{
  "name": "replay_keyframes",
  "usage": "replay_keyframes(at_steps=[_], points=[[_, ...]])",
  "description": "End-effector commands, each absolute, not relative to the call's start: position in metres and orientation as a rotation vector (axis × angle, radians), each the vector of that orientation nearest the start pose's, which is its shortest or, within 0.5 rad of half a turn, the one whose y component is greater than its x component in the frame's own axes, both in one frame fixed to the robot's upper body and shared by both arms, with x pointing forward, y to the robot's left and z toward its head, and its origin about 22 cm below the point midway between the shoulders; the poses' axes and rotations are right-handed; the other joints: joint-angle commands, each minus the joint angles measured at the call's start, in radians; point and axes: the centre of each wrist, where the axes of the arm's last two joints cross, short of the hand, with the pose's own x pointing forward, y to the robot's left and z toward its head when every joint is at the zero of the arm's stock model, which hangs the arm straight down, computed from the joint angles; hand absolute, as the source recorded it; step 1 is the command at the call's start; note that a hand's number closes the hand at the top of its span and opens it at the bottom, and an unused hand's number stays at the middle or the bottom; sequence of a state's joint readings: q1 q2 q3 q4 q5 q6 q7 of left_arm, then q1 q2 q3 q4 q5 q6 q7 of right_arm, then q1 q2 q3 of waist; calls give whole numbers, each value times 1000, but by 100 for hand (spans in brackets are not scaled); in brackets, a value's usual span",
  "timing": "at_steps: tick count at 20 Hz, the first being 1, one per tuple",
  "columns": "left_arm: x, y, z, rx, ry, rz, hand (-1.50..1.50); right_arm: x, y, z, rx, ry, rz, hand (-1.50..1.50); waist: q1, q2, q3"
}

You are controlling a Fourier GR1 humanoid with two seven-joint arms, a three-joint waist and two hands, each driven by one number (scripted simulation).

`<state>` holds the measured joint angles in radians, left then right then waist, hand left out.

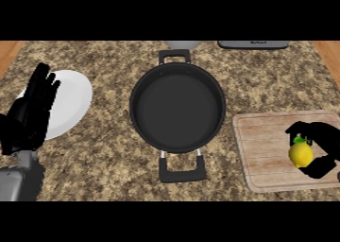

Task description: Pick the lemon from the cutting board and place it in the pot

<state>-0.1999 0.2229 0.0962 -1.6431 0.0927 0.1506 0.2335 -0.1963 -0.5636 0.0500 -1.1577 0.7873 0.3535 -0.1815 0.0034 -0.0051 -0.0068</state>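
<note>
Counter [103, 156] of speckled stone carries everything. Biggest item: black oval pot [177, 108], centre, handles at near & far ends, nothing inside. Next, wooden cutting board [267, 142] at right, just beside pot, not touching. White plate [72, 101] at left, partly hidden by left robot hand [29, 118], which rests open, fingers straight & up, holding nothing. Right robot hand [326, 142] is over the board's right part, fingers & thumb curled round the lemon [300, 154], so it's closed on the fruit. Lemon is over the board, well apart from pot; can't tell if it's off the wood yet. Step, imo: grasp made, lift & carry leftward to come. Risks: lemon is round & smooth-skinned, w/ much of it showing btwn fingers & thumb, so it could roll out during the swing. Carried too low, it or the hand may clip the pot's right wall. Let go too early, it lands on counter btwn board & pot.
</note>
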Motion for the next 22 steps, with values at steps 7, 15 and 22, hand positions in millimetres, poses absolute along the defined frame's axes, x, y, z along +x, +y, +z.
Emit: replay_keyframes(at_steps=[7,15,22], points=[[285,280,82,178,-1611,31,0,284,-170,0,-439,-1222,1327,150,53,-1,0],[294,261,88,112,-1626,-18,0,268,-71,38,-530,-1348,1255,150,106,-1,6],[295,259,81,119,-1608,-9,0,253,-38,103,-738,-1613,835,150,87,-21,4]])
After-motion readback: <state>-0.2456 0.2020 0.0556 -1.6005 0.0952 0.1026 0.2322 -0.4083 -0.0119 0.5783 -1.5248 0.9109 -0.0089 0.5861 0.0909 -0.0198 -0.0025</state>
